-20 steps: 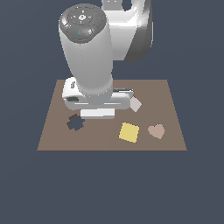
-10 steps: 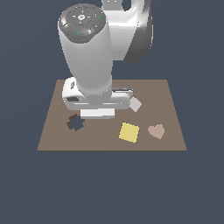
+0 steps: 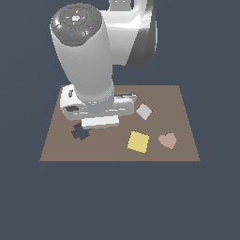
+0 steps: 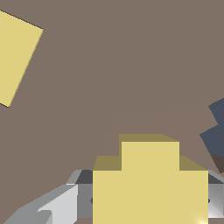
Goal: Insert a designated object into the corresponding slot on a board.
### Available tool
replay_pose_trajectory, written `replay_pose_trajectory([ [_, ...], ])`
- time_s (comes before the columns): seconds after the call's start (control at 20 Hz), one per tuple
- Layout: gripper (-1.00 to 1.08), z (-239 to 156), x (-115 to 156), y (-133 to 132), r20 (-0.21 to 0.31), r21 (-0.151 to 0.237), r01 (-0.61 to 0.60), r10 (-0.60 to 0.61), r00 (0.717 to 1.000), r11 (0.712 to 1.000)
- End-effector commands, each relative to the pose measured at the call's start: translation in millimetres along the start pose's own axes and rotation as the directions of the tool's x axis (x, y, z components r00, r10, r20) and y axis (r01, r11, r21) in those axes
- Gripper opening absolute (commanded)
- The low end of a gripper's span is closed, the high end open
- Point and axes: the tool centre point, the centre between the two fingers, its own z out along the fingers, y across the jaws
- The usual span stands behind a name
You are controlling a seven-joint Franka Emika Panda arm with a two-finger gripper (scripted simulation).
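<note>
The brown board [image 3: 178, 101] lies flat under the arm. My gripper [image 4: 150, 197] is shut on the yellow cross block [image 4: 150, 175], held between the grey fingers [image 4: 52, 205] just above the board. In the exterior view the arm's hand [image 3: 98, 115] hides the gripper and the cross. A dark blue-grey notched cutout [image 3: 80, 133], about the cross's size, shows just off the hand toward the exterior view's left. It also shows at the edge of the wrist view [image 4: 216, 131], close beside the held cross. Its full outline is partly cut off.
A larger yellow square tile [image 3: 138, 141] lies on the board, also in the wrist view [image 4: 15, 61]. A pinkish heart piece [image 3: 167, 140] lies beside it, and a white diamond tile [image 3: 144, 111] next to the hand. The arm hides part of the board.
The arm and hand have shifted a little toward the exterior view's left, nearer the dark cutout. The pieces on the board have not moved.
</note>
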Motion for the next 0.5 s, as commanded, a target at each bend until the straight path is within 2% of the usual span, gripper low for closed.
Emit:
replay_pose_trajectory([
  [0.0,-1.0,-1.0,0.7,7.2,-0.001,0.0,0.039,-0.039,0.999,0.999],
  [0.25,-1.0,-2.9,3.9,25.1,0.0,-0.001,0.144,-0.144,0.99,0.99],
  [0.45,-1.0,-4.7,8.9,41.8,0.0,-0.001,0.242,-0.242,0.97,0.97],
])
